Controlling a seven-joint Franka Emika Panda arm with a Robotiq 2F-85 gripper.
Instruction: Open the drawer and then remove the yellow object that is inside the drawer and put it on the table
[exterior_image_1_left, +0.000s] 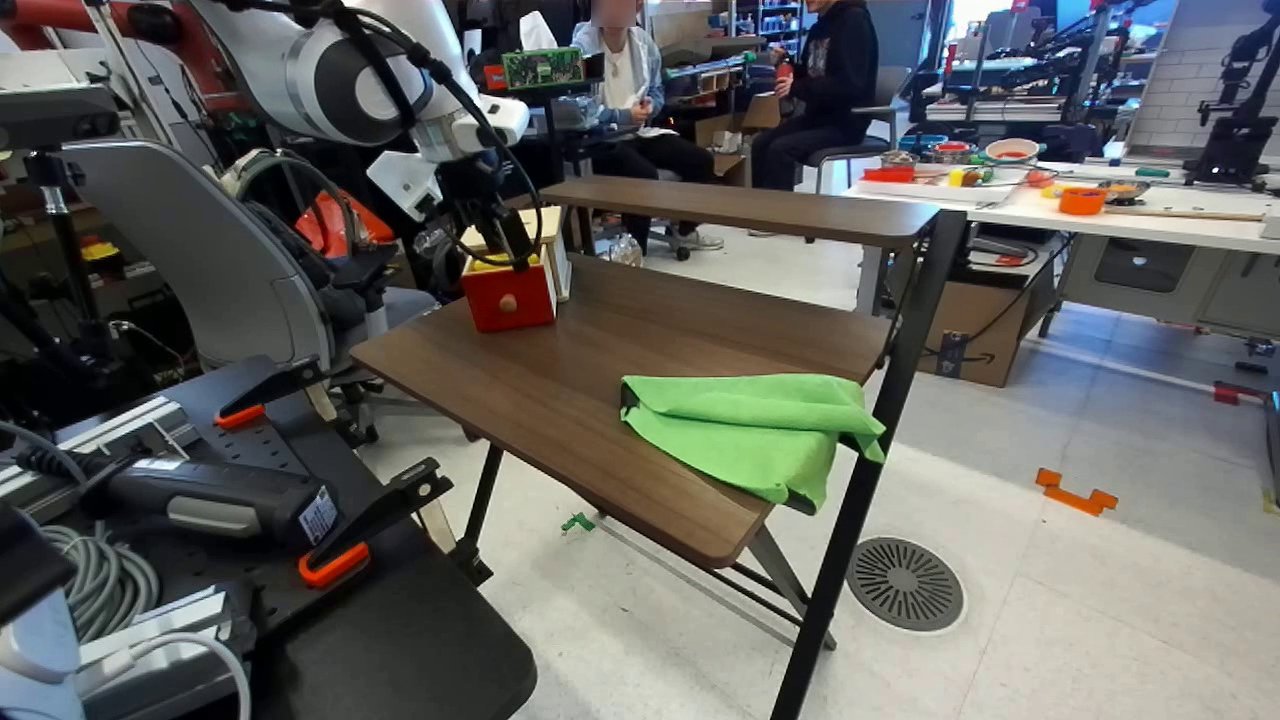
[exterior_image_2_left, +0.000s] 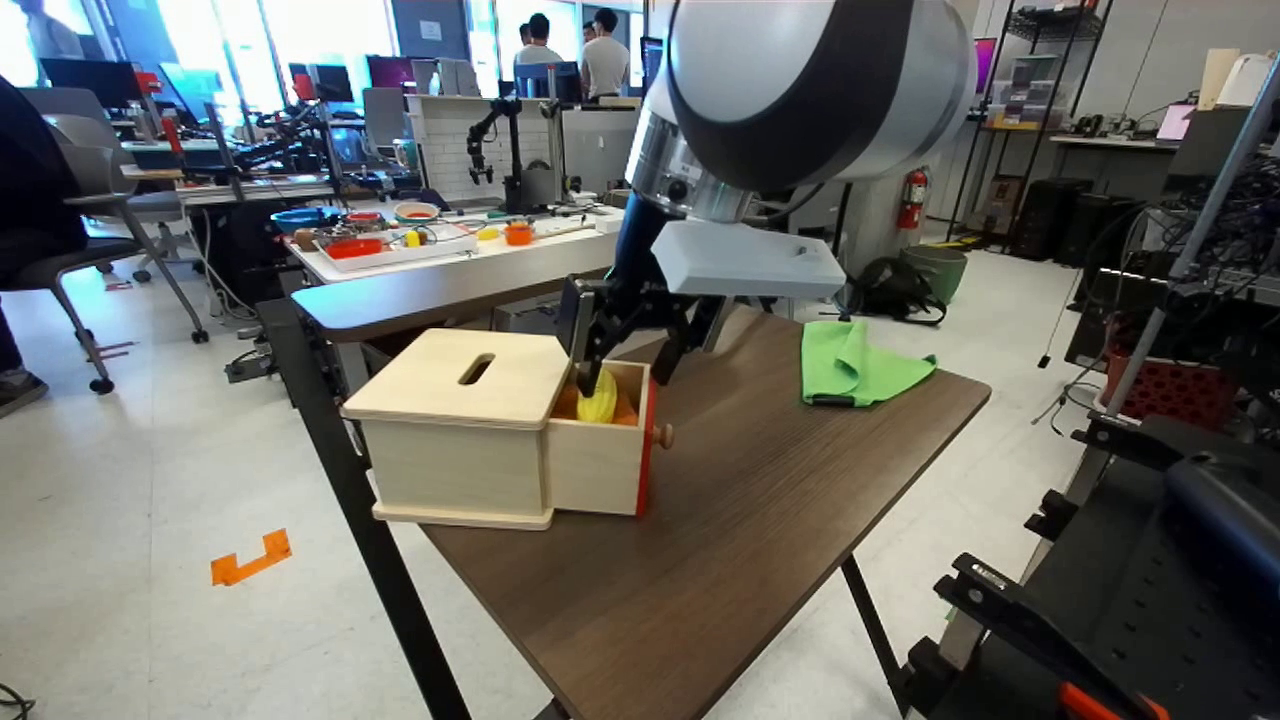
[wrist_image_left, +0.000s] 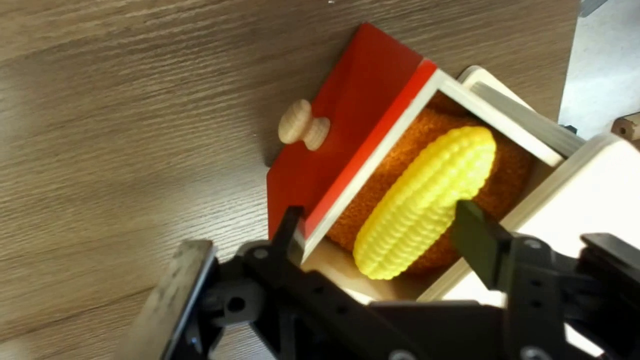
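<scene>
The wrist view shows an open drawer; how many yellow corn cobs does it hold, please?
1: the yellow corn cob lies on orange material inside the drawer; any underneath would be hidden.

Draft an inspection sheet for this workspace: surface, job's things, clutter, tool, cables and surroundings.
Surface: brown table with a raised shelf along one side.
Job's things: drawer pulled out of its wooden box; yellow corn inside, over orange material.
Clutter: green cloth on the table, partly overhanging the edge.
Tool: the tool is open at the drawer, corn between its spread fingers in the wrist view; contact cannot be told.
Cables: black cable along the arm; gray coiled cable on a black bench.
Surroundings: seated people, gray chair, floor drain.
</scene>
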